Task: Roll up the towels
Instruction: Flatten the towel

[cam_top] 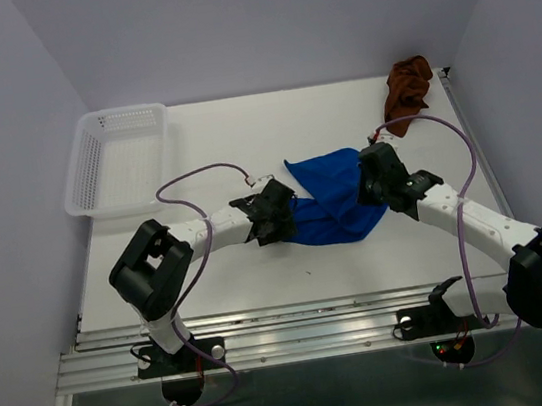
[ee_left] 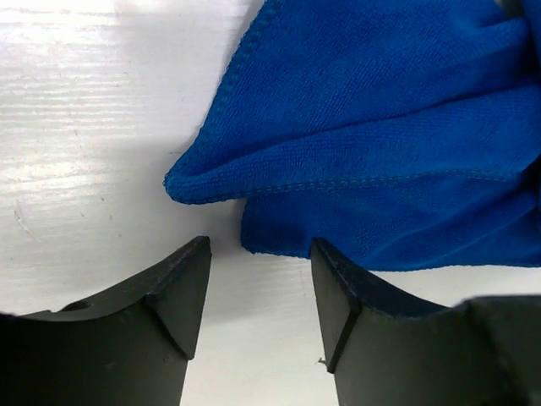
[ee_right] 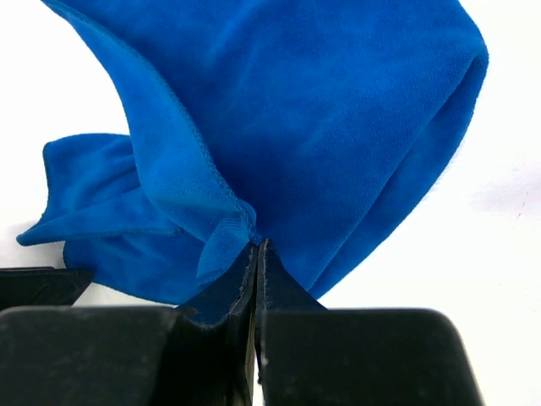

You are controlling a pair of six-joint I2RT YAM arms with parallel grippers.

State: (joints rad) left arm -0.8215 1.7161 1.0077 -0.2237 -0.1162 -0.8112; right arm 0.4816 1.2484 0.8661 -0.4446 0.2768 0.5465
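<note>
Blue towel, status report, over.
Right gripper shut on blue towel fold. Left gripper open, just short of its edge. Rust-brown towel bunched at far right corner. Nothing blocking.

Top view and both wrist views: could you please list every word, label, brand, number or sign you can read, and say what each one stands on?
There is none to read in any view.
The blue towel, brown towel, basket and table show no print.
The left hand and right hand are plain black, with no marking in view.
</note>
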